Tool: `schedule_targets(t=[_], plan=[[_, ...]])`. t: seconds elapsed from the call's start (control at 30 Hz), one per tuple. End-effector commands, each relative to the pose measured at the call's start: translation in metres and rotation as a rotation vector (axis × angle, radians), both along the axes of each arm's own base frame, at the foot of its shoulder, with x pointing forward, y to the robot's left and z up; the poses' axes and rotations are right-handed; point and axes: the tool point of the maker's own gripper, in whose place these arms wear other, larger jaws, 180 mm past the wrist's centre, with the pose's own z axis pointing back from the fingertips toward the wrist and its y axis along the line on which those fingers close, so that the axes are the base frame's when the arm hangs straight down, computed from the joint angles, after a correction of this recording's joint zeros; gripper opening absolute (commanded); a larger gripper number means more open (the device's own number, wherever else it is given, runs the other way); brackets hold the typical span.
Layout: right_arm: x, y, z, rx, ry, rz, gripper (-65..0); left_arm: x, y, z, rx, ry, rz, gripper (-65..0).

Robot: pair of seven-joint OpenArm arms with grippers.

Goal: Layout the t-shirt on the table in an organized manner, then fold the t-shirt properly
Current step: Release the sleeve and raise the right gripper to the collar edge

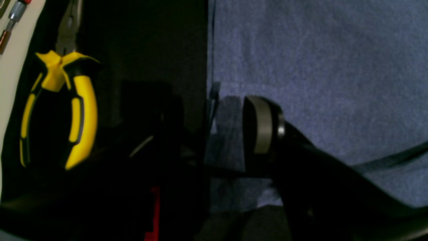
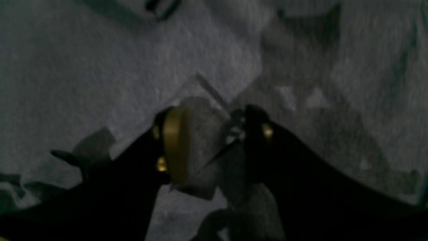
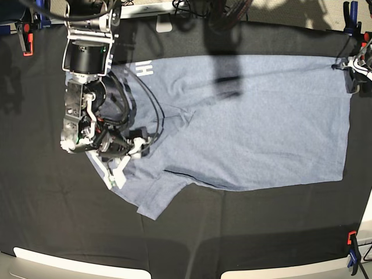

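Left wrist: left gripper (image 1: 214, 134) jaws spread, straddling t-shirt (image 1: 317, 67) edge; table (image 1: 150, 50) alongside, yellow pliers (image 1: 57, 107) beyond.
Right wrist: right gripper (image 2: 214, 144) jaws parted, shirt fabric between, grip unclear.
Base: shirt spread flat, mid-table.

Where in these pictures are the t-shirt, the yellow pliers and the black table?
t-shirt (image 3: 261, 122): base view, middle of its body.
yellow pliers (image 1: 80, 110): left wrist view, right handle.
table (image 3: 261, 232): base view, bare black cloth below the shirt.
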Motion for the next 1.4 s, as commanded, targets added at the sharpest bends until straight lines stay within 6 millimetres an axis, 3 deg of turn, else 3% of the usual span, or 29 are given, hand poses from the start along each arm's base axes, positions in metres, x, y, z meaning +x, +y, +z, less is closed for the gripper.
schedule_targets(t=[0.0, 0.13, 0.23, 0.33, 0.53, 0.63, 0.77, 0.93, 1.23, 1.37], plan=[[0.014, -0.002, 0.016, 0.007, -0.049, -0.002, -43.6, 0.008, 0.007, 0.014, 0.022, -0.046, -0.002, -38.4], [0.011, -0.002, 0.013, 0.001, -0.028, 0.002, -45.9, 0.008, 0.007, 0.014, 0.022, -0.046, -0.002, -38.4], [0.013, -0.002, 0.015, 0.002, -0.038, 0.003, -55.2, 0.008, 0.007, 0.014, 0.022, -0.045, -0.002, -38.4], [0.016, 0.002, 0.021, 0.003, -0.067, 0.046, -59.2, 0.008, 0.007, 0.014, 0.022, -0.046, -0.002, -38.4], [0.024, 0.002, 0.053, -0.030, -0.156, 0.066, -64.2, 0.008, 0.007, 0.014, 0.022, -0.045, -0.002, -38.4], [0.017, 0.007, 0.077, -0.018, -0.212, 0.083, -64.2, 0.008, 0.007, 0.014, 0.022, -0.046, -0.002, -38.4], [-0.012, 0.012, 0.091, -0.023, -0.246, 0.110, -64.2, 0.008, 0.007, 0.014, 0.022, -0.046, -0.002, -38.4], [-0.058, 0.019, 0.080, -0.030, -0.220, 0.116, -64.3, 0.008, 0.007, 0.014, 0.022, -0.047, -0.002, -38.4], [-0.124, 0.064, 0.087, 0.108, -0.205, 0.101, -64.3, 0.008, 0.007, 0.014, 0.022, -0.046, -0.002, -38.4], [-0.147, 0.074, 0.078, 0.148, -0.153, 0.082, -64.3, 0.008, 0.007, 0.014, 0.022, -0.046, -0.002, -38.4]])
